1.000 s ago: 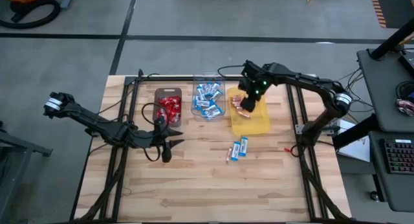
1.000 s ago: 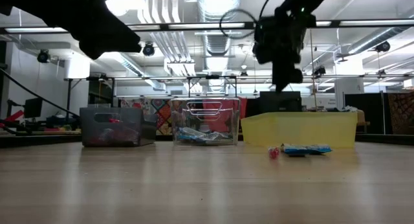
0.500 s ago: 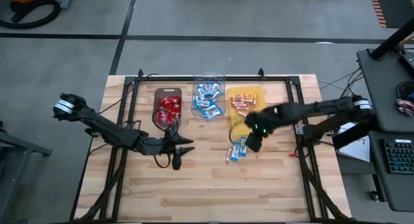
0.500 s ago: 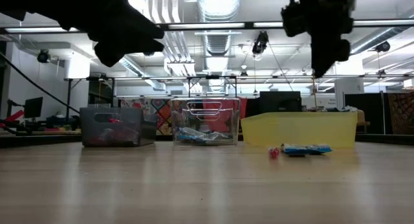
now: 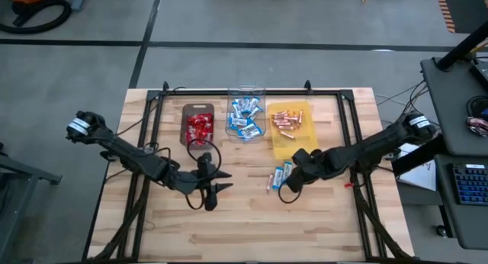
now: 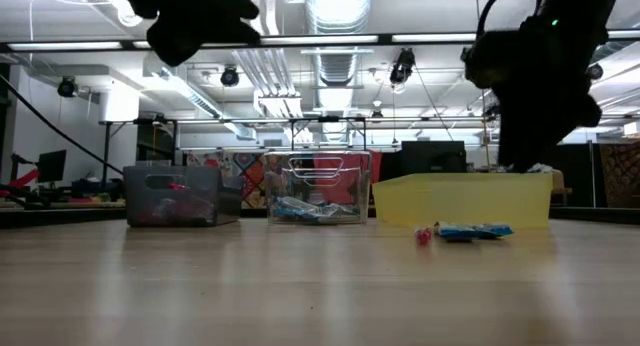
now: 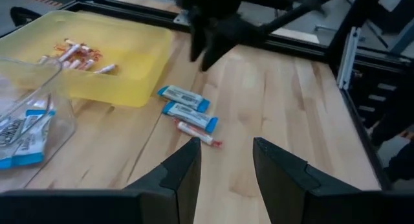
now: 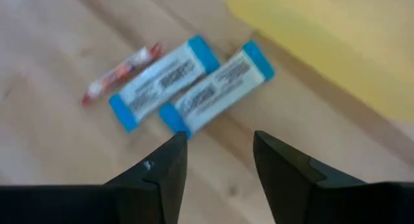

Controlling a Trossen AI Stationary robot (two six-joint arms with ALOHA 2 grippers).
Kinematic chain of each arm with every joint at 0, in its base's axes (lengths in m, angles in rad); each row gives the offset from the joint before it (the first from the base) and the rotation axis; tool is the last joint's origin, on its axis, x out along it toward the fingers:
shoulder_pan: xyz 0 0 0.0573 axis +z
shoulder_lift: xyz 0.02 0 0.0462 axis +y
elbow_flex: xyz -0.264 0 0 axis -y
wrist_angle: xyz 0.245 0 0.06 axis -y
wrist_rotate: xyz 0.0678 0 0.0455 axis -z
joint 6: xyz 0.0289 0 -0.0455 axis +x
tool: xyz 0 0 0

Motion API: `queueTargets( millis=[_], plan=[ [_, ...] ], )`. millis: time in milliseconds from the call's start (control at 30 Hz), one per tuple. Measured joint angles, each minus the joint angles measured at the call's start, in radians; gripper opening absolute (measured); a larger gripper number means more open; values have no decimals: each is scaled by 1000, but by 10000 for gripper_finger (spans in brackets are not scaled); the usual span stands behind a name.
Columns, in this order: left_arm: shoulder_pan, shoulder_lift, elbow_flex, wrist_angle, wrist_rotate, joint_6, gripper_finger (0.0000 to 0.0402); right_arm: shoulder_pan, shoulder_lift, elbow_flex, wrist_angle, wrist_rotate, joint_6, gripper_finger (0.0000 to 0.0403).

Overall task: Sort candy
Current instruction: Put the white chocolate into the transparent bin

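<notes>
Sorting is nearly finished: red packets (image 5: 199, 127) are kept in the dark tray (image 5: 197, 111), blue bars in the clear tray (image 5: 245, 92), copper sticks in the yellow tray (image 5: 304, 146), so kinds are separated. Two blue-and-white bars (image 8: 194, 91) and one stick (image 8: 119, 75) are left on the desk (image 5: 252, 218). The right gripper (image 8: 217, 153), fingers apart and empty, is poised just beside the bars. The left gripper (image 7: 225, 160), also spread, is held well apart.

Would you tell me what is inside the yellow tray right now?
The yellow tray holds a cluster of thin pinkish-copper sticks at its far end; the rest of its floor shows bare. Nothing covers it from above.
</notes>
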State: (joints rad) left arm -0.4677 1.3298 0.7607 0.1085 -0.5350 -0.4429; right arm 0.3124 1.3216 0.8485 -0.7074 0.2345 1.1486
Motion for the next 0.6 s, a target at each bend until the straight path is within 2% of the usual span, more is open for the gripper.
queueTargets(
  millis=[133, 600],
  plan=[
    [-27, 5, 23, -23, -2, -1, 125, 12, 69, -2, 65, 115, 30, 180],
    [-63, 5, 12, -21, -6, -8, 125, 11, 297, 0, 157, 185, 258, 183]
  ],
)
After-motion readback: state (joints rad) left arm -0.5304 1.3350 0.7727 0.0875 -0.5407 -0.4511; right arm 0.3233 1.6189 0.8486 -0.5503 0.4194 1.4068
